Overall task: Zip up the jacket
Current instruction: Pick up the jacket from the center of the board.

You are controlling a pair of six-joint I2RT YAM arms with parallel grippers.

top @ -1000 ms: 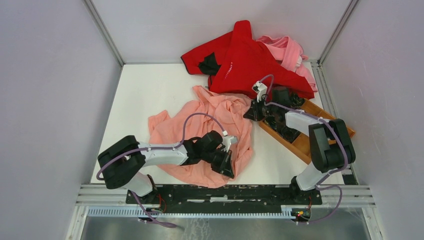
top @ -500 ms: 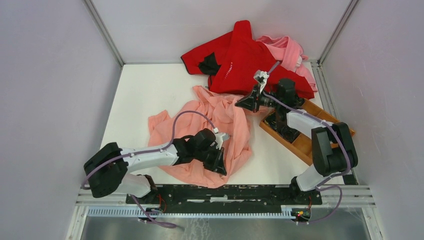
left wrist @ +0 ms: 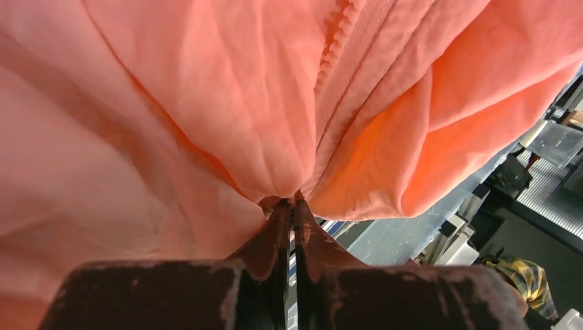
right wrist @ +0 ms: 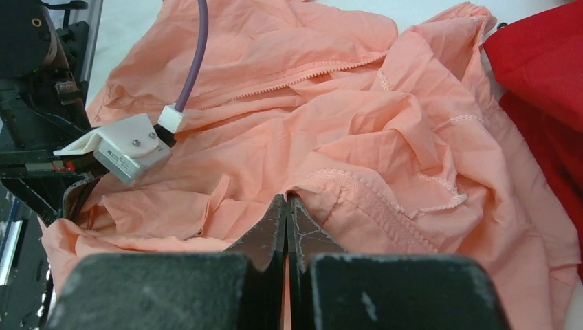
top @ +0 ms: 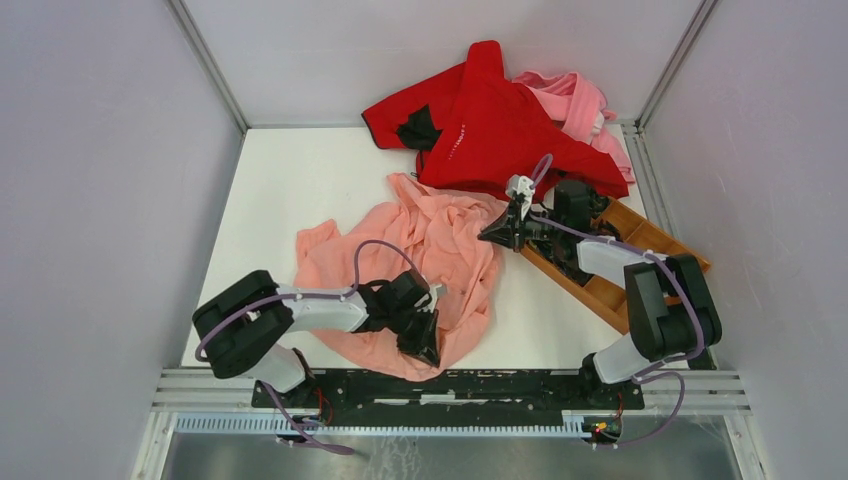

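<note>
I have the jacket crumpled on the white counter, in front of the arms and a little left of centre, its front open and folded over itself. My left pincer sits at the garment's near edge, low over the counter. In the left wrist view its two fingers are squeezed almost together, with a bunch of salmon fabric gathered at the tips, so it is gripping the jacket. A row of zipper teeth runs up from that bunch along a folded edge.

My right pincer is at the jacket's far right edge, just beside the wooden tray. From the right wrist view its fingers are narrow too, pressed together, and a stitched hem comes to a peak right at their tips, pinched there. Further off in that view another line of teeth crosses the cloth. At the left, the left arm's white camera housing and its purple cable hang over the fabric.

A red garment lies at the back of the counter, just beside the jacket's far edge. A paler pink garment is tucked behind it on the right.
</note>
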